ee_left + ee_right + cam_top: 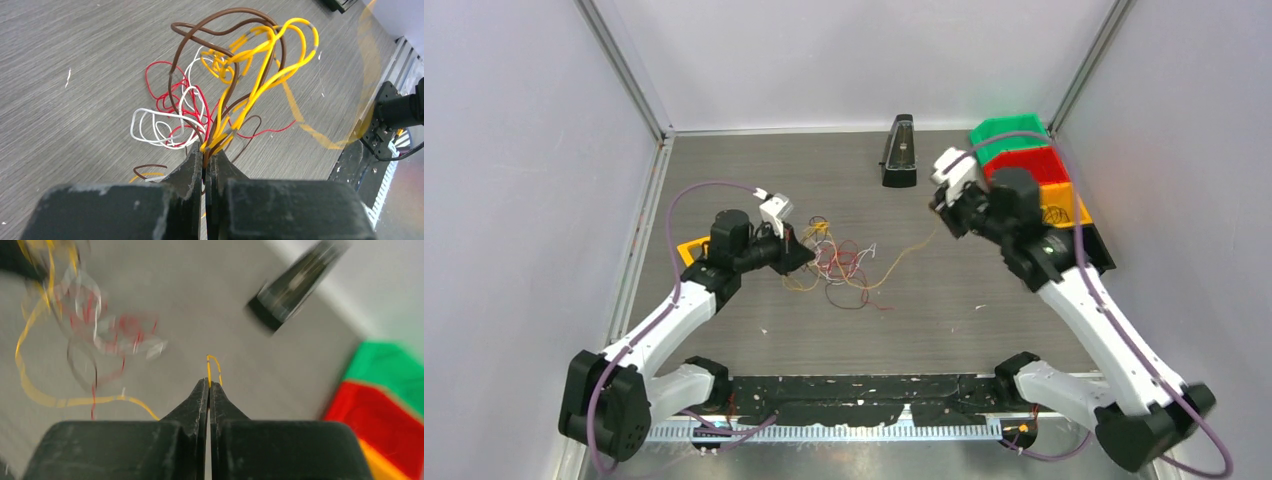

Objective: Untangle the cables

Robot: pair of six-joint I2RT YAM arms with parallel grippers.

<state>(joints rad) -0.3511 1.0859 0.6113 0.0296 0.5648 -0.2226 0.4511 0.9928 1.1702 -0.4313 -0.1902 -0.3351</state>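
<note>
Your left gripper [205, 159] is clamped on yellow and brown strands of the cables [839, 265], bunched at frame centre. Your right gripper [209, 386] pinches one yellow wire [908, 254], stretched rightward; the rest looks knotted.

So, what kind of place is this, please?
Probably a robot test cell in a lab: plain white panels on aluminium framing enclose a grey tabletop, with green, red and orange parts bins in the far right corner.
</note>
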